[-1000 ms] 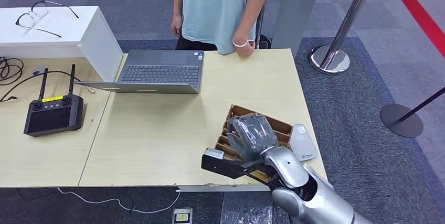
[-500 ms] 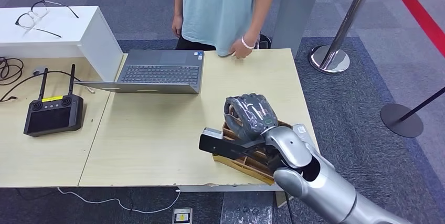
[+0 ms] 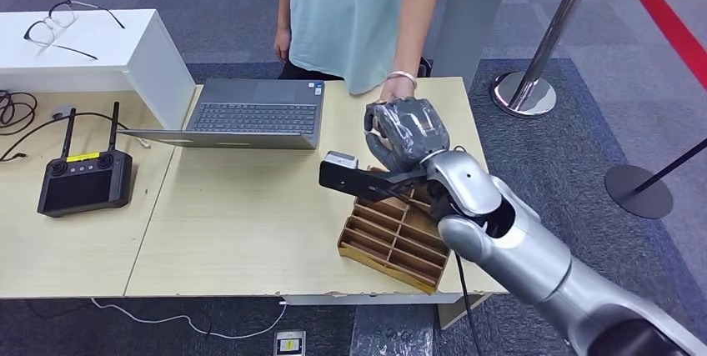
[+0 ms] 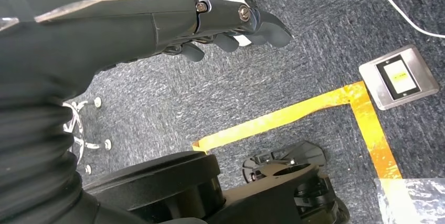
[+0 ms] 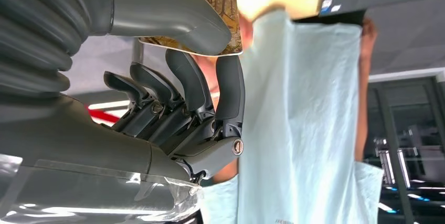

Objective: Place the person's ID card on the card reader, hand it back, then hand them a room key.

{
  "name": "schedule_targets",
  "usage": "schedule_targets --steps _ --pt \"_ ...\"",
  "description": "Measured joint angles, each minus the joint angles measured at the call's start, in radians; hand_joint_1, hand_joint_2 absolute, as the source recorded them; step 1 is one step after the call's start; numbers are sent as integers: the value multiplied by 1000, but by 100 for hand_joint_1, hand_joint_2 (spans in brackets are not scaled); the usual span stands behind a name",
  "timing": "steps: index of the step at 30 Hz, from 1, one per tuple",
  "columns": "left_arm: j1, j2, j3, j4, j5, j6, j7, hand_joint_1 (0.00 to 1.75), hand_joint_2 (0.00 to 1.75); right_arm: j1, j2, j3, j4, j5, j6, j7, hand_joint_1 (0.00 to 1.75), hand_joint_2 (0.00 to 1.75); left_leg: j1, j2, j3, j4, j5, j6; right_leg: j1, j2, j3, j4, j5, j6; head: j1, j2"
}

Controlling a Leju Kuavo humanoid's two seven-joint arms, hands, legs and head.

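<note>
Wooden desk, frame centre: right hand pinching room key card thumb-to-finger, raised above card tray, person's hand just beyond, upper centre. Left hand empty, open, fingers extended.

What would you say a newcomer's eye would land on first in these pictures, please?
First the robot's right hand, raised over the far right part of the wooden table, pinching a gold-brown card between thumb and finger. Just beyond it, a person in a pale blue shirt stands at the table's far edge, their hand reaching toward the robot's. Below the arm sits a slotted wooden tray, with an open laptop to its left.
</note>
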Motion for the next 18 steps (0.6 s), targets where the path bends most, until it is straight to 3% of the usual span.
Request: schedule_targets --steps 15,17,18 --pt "0 -1 -16 0 -18 0 6 0 175 -98 -1 23 150 51 -5 -4 175 175 0 0 0 0 0 0 0 0 0 0 0 0 0 0" --pt "0 -1 -17 0 -18 0 6 0 175 -101 -2 24 168 59 -11 -5 165 175 0 0 0 0 0 0 0 0 0 0 0 0 0 0" --pt "0 -1 -18 0 -18 0 6 0 175 -102 -2 24 176 61 -14 -5 147 175 0 0 0 0 0 0 0 0 0 0 0 0 0 0"
